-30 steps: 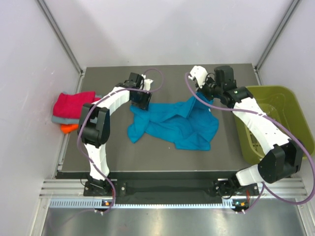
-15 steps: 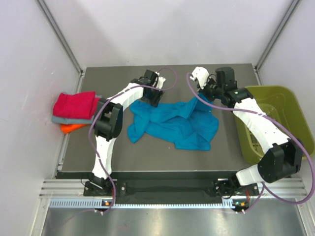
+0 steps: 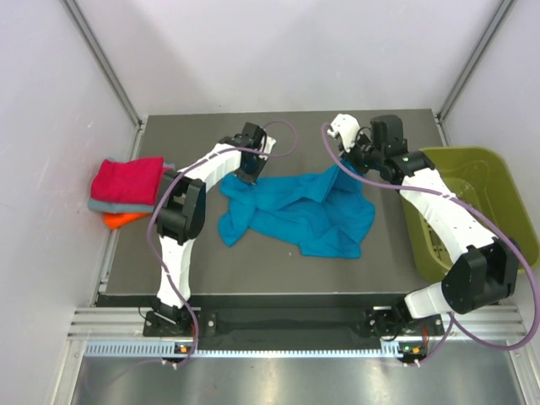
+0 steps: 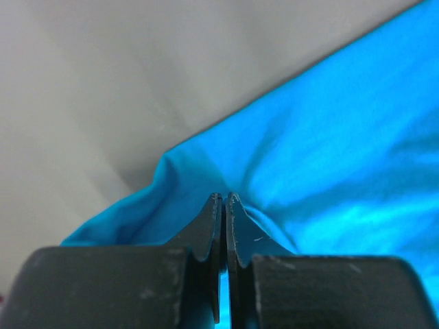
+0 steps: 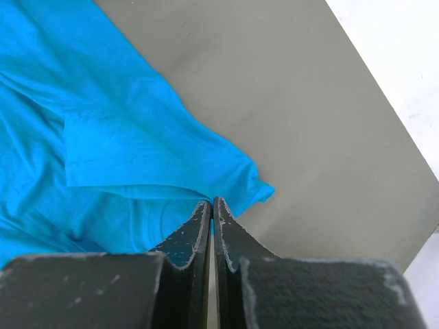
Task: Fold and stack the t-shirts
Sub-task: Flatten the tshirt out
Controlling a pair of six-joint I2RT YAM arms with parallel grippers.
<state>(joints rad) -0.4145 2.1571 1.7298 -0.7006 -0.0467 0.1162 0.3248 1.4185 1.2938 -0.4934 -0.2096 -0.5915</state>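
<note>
Pinching edge of teal t-shirt [image 3: 304,215] with left gripper [image 4: 224,197] and right gripper [image 5: 211,201] clamped shut; likely soft, light; best held by hems.

The teal-blue cloth t-shirt [image 3: 295,211] is a soft, matt knit, lying in smooth creases just ahead of the left pincer [image 4: 223,200], whose dark plastic fingers [image 4: 204,236] look dull and lightly scratched. The right pincer [image 5: 211,204] is the same matt black plastic, scuffed pale along its edges. Beyond its tips the flat grey bench [image 5: 309,103] is smooth and matt. The olive-green plastic bin [image 3: 498,173], out past the right pincer, shows a faint sheen.
</note>
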